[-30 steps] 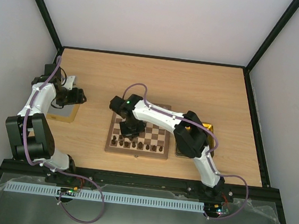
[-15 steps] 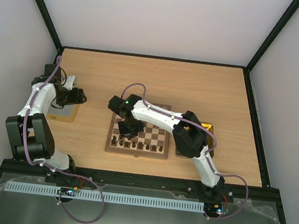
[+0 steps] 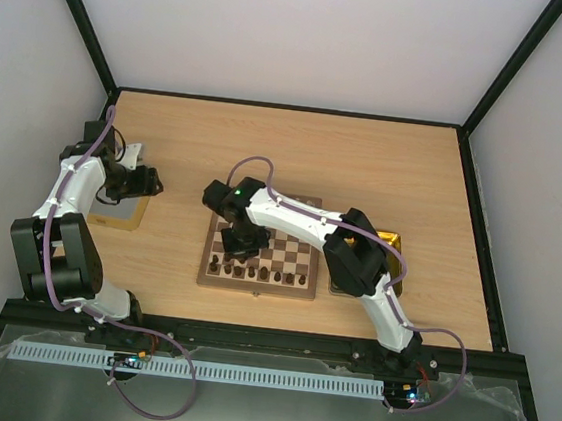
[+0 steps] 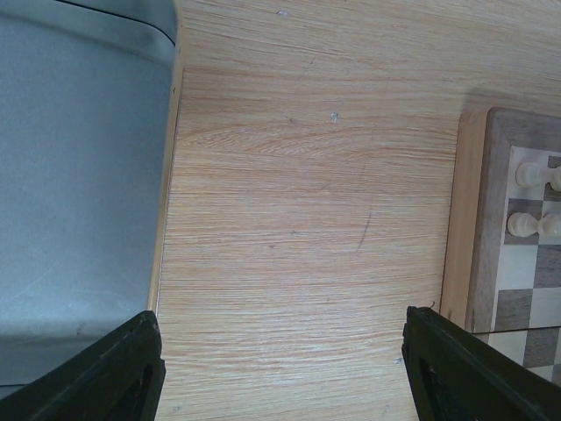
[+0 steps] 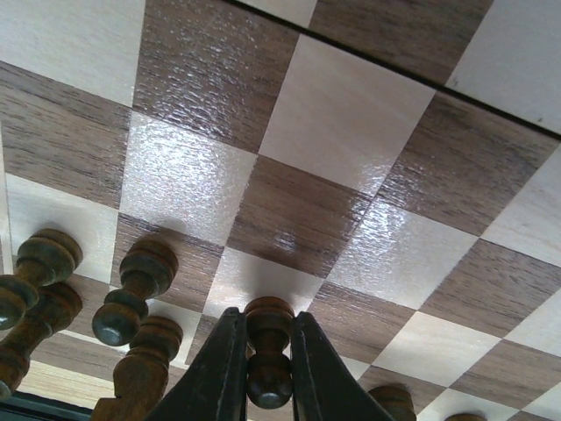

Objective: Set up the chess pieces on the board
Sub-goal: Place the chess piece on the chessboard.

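The board (image 3: pixel 296 260) lies mid-table, and dark chess pieces (image 3: pixel 264 272) stand along its near rows. My right gripper (image 3: pixel 240 246) is low over the board's left side. In the right wrist view its jaws (image 5: pixel 267 326) are shut on a dark pawn (image 5: pixel 268 351) whose base rests on a cream square. More dark pieces (image 5: pixel 131 294) stand just to its left. Far to the left, my left gripper (image 3: pixel 153 182) hangs open over bare table (image 4: pixel 280 360) with nothing between its fingers. The left wrist view shows the board's edge (image 4: pixel 480 219) with pale pieces (image 4: pixel 522 225) on it.
A tray with a grey inside (image 4: pixel 79 175) sits under the left arm at the table's left (image 3: pixel 120 216). A gold tray (image 3: pixel 390 240) lies right of the board, partly under the right arm. Black frame rails edge the table.
My right arm has shifted slightly left and nearer over the board's left side with the dark pawn between its fingers. The left arm has not moved.
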`<state>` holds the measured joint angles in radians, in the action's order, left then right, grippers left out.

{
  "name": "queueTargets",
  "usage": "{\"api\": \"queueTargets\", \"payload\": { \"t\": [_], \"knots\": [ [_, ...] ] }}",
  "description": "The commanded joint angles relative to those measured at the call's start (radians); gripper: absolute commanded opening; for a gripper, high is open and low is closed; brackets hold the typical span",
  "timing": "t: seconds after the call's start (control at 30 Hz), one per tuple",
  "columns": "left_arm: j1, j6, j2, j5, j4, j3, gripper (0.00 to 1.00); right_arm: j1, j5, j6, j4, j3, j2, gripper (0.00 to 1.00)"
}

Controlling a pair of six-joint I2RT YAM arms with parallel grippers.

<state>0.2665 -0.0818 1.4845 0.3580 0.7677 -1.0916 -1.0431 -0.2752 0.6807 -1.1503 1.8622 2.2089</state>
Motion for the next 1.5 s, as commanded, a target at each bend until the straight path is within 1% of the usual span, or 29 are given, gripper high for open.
{"api": "queueTargets", "payload": {
  "t": [0.0, 0.23, 0.47, 0.53, 0.9, 1.47],
  "knots": [
    [-0.004, 0.007, -0.025, 0.007, -0.001, 0.015, 0.75, -0.011, 0.002, -0.003, -0.012, 0.035, 0.021, 0.10],
    [-0.002, 0.008, -0.026, 0.007, -0.002, 0.015, 0.75, -0.010, 0.000, -0.003, -0.009, 0.035, 0.022, 0.13],
    [-0.002, 0.008, -0.030, 0.007, -0.003, 0.016, 0.75, -0.011, 0.000, -0.003, -0.011, 0.034, 0.023, 0.14],
    [-0.003, 0.008, -0.030, 0.007, -0.003, 0.016, 0.75, -0.012, 0.002, -0.002, -0.010, 0.034, 0.022, 0.16],
    [-0.003, 0.008, -0.035, 0.007, -0.004, 0.019, 0.75, -0.012, 0.000, 0.005, -0.003, 0.039, 0.019, 0.19],
    [-0.003, 0.010, -0.028, 0.009, -0.002, 0.015, 0.75, 0.000, 0.068, -0.002, -0.039, 0.088, 0.044, 0.19]
  ]
}}
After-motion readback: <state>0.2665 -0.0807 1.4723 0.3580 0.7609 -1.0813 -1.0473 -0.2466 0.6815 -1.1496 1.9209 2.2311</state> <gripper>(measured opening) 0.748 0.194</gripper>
